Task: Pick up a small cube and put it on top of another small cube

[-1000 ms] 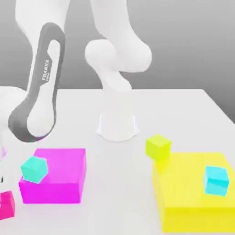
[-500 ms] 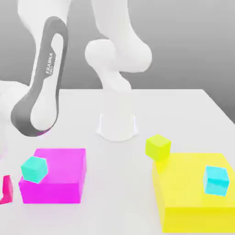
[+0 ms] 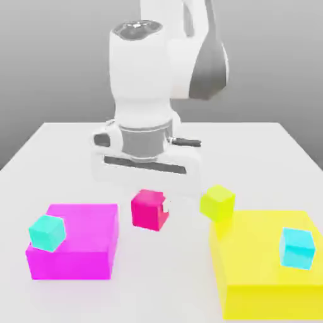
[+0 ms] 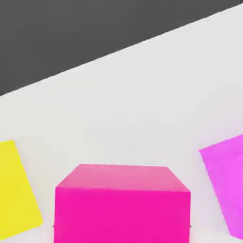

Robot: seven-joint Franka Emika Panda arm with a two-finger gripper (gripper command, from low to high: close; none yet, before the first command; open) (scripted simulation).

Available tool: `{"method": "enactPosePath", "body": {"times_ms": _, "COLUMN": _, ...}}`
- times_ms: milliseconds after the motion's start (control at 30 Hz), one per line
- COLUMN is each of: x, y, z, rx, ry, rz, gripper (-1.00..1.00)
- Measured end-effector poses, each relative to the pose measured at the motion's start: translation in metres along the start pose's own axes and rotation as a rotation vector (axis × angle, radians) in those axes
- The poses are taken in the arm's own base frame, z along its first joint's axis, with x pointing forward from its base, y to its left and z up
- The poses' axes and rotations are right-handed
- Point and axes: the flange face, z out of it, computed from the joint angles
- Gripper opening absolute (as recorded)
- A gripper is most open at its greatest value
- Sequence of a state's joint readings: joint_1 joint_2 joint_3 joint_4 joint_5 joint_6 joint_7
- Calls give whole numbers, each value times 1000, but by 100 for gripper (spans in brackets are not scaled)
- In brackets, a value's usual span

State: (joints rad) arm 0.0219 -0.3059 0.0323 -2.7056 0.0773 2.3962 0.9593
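The small hot-pink cube (image 3: 149, 209) hangs under the white hand, between the magenta block and a yellow-green small cube (image 3: 217, 202). My gripper (image 3: 151, 211) is shut on it, and one white fingertip (image 3: 166, 207) shows at the cube's side. In the hand view the pink cube (image 4: 122, 201) sits close up with the white table behind it. A teal small cube (image 3: 47, 231) rests on the magenta block. A cyan small cube (image 3: 297, 247) lies on the yellow block.
The large flat magenta block (image 3: 79, 243) lies at the exterior view's left and the large yellow block (image 3: 265, 274) at its right. Both also show in the hand view, yellow block (image 4: 16, 190) and magenta block (image 4: 225, 182). The white table (image 3: 252, 151) stretches behind.
The gripper shut on the pink cube at the exterior view's front left. The arm then swung toward the middle, carrying the cube to beside the yellow-green cube.
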Motion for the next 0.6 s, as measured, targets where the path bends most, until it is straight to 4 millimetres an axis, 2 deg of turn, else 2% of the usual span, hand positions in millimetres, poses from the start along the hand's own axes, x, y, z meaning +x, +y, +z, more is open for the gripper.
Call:
{"method": "enactPosePath", "body": {"times_ms": 133, "x": -66, "y": 4, "z": -11, "rx": -10, "ry": 6, "rz": -234, "gripper": -100}}
{"method": "enactPosePath", "body": {"times_ms": 300, "x": -136, "y": 24, "z": -14, "rx": -25, "ry": 22, "rz": -510, "gripper": -100}}
{"method": "enactPosePath", "body": {"times_ms": 367, "x": -143, "y": 26, "z": 2, "rx": -28, "ry": 26, "rz": -545, "gripper": -100}}
{"method": "enactPosePath", "body": {"times_ms": 500, "x": -144, "y": 29, "z": 43, "rx": -29, "ry": 28, "rz": -556, "gripper": -100}}
{"method": "enactPosePath", "body": {"times_ms": 533, "x": -144, "y": 30, "z": 48, "rx": -29, "ry": 29, "rz": -556, "gripper": 100}}
{"method": "enactPosePath", "body": {"times_ms": 600, "x": -144, "y": 30, "z": 48, "rx": -29, "ry": 29, "rz": -556, "gripper": 100}}
